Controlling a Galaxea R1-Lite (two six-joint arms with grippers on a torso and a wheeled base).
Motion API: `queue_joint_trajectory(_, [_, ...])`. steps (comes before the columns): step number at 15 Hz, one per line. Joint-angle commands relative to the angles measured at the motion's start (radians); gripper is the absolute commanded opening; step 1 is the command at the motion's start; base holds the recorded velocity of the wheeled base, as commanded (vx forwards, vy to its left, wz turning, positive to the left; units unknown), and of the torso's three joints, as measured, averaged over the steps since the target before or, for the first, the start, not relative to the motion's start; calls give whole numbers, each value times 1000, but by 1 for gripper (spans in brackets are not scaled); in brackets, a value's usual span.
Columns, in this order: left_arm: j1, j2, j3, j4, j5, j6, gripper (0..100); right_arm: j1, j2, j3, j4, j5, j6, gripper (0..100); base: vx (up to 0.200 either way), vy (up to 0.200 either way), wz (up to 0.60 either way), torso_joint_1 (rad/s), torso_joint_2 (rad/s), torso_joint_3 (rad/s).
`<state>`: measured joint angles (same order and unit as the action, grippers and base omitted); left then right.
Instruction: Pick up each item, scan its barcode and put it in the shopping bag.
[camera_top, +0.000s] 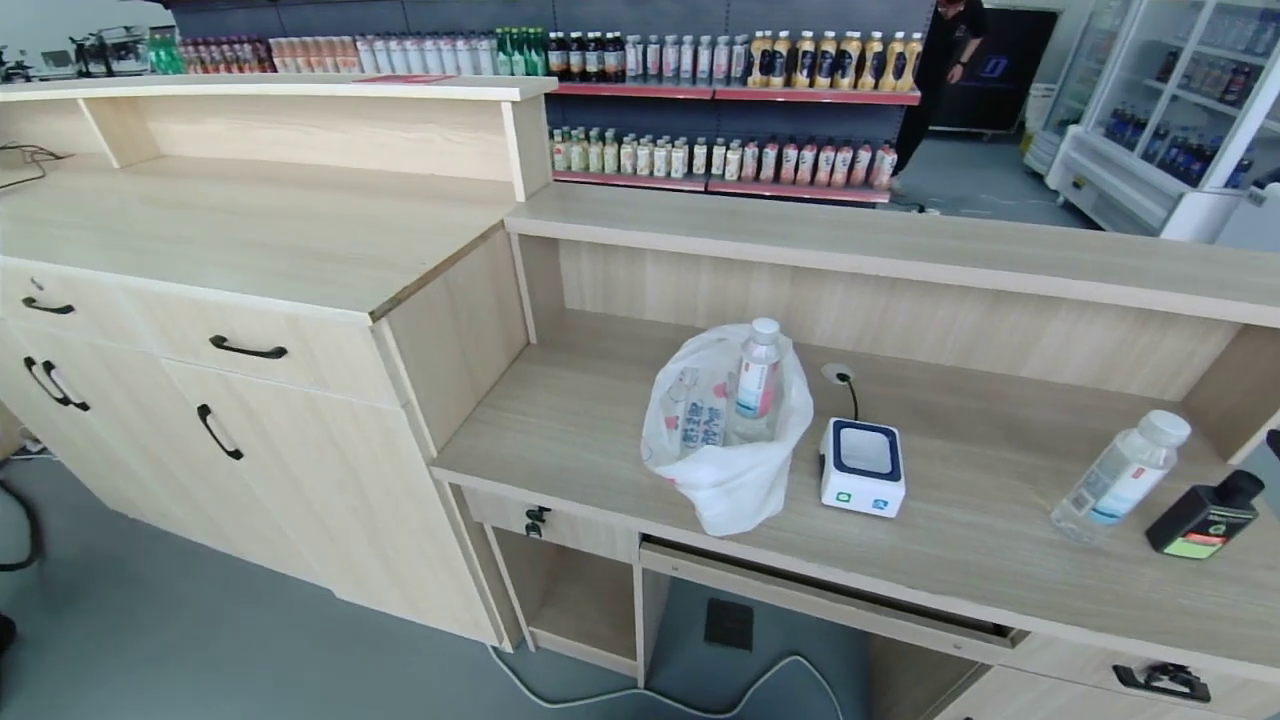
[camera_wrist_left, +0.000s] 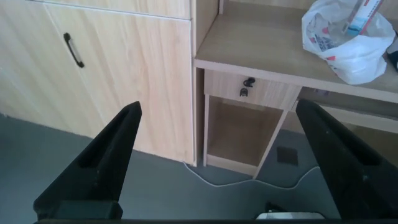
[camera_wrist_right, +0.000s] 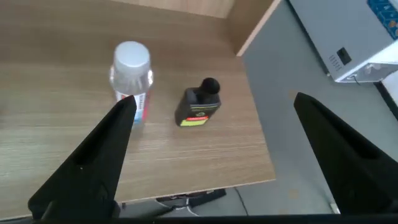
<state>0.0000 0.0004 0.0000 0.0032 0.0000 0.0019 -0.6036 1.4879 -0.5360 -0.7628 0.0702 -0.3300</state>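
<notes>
A white shopping bag (camera_top: 725, 470) stands on the desk with a clear bottle (camera_top: 758, 382) with a red and blue label upright inside it. Right of the bag sits a white barcode scanner (camera_top: 862, 465). At the desk's right end a clear water bottle (camera_top: 1120, 478) stands beside a small black bottle (camera_top: 1205, 515). My right gripper (camera_wrist_right: 214, 102) hangs open above the water bottle (camera_wrist_right: 130, 78) and black bottle (camera_wrist_right: 199, 107), touching neither. My left gripper (camera_wrist_left: 217, 109) is open and holds nothing, high over the floor in front of the desk, with the bag (camera_wrist_left: 348, 37) farther off.
A taller counter with drawers and cupboard doors (camera_top: 240, 350) adjoins the desk on the left. The desk has a raised back ledge (camera_top: 900, 250) and an open cubby (camera_wrist_left: 242, 137) beneath. A cable (camera_top: 850, 395) runs from the scanner to a hole. Shelves of drinks stand behind.
</notes>
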Motion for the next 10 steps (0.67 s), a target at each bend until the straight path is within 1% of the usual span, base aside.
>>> queue_joint_trajectory(1, [0, 0, 0, 0, 0, 1, 100, -16, 166, 13, -158, 11, 37, 100, 0, 0, 0, 0, 0, 0])
queue_joint_trajectory(2, [0, 0, 0, 0, 0, 1, 100, -16, 244, 11, -207, 37, 97, 100, 0, 0, 0, 0, 0, 0])
queue_joint_trajectory(4, [0, 0, 0, 0, 0, 1, 100, -30, 354, 7, -276, 129, 103, 100, 0, 0, 0, 0, 0, 0])
queue_joint_trajectory(5, [0, 0, 0, 0, 0, 1, 100, -27, 396, 5, -308, 155, 98, 100, 0, 0, 0, 0, 0, 0])
queue_joint_trajectory(6, [0, 0, 0, 0, 0, 0, 100, -19, 419, 5, -334, 155, 97, 100, 0, 0, 0, 0, 0, 0])
queue_joint_trajectory(7, [0, 0, 0, 0, 0, 1, 100, 4, 459, 7, -402, 155, 95, 100, 0, 0, 0, 0, 0, 0])
queue_joint_trajectory(8, [0, 0, 0, 0, 0, 0, 100, 15, 483, 10, -438, 157, 89, 100, 0, 0, 0, 0, 0, 0])
queue_joint_trajectory(10, [0, 0, 0, 0, 0, 0, 100, 24, 519, 5, -463, 158, 58, 100, 0, 0, 0, 0, 0, 0])
